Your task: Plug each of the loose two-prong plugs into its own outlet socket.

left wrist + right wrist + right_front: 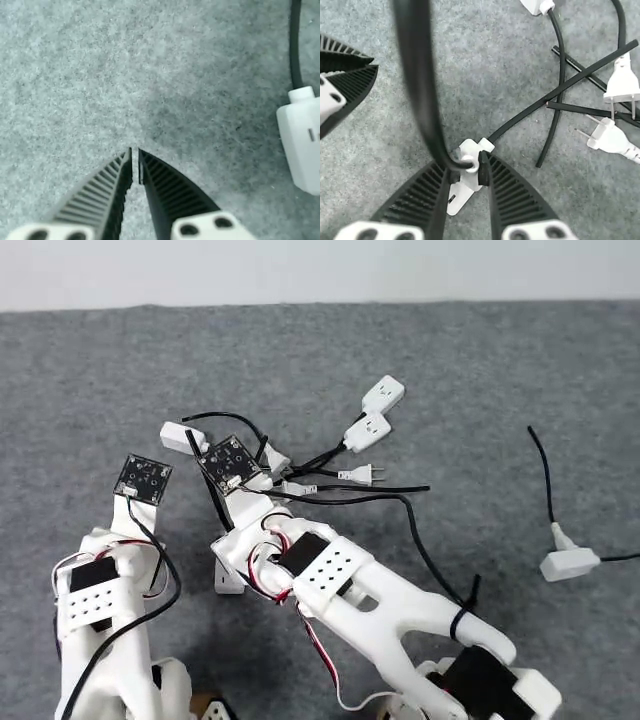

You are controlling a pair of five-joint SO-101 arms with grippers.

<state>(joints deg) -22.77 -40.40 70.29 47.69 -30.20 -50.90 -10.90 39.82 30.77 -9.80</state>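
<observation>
Overhead, a loose plug (358,475) lies near an outlet socket (367,430); at the left wrist, the left gripper (135,162), jaws pressed together on nothing, hovers by a white socket (302,150); at the right wrist, the right gripper (466,167) pinches a white cord end (470,148), which probably next needs aligning with its mate.

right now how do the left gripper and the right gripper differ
The left gripper is shut on nothing above bare grey carpet; the right gripper is shut on a white connector with a black cable. A white socket block lies beside the left gripper, while two loose two-prong plugs lie near the right gripper. Both have black ribbed fingers and point down at the carpet.
</observation>
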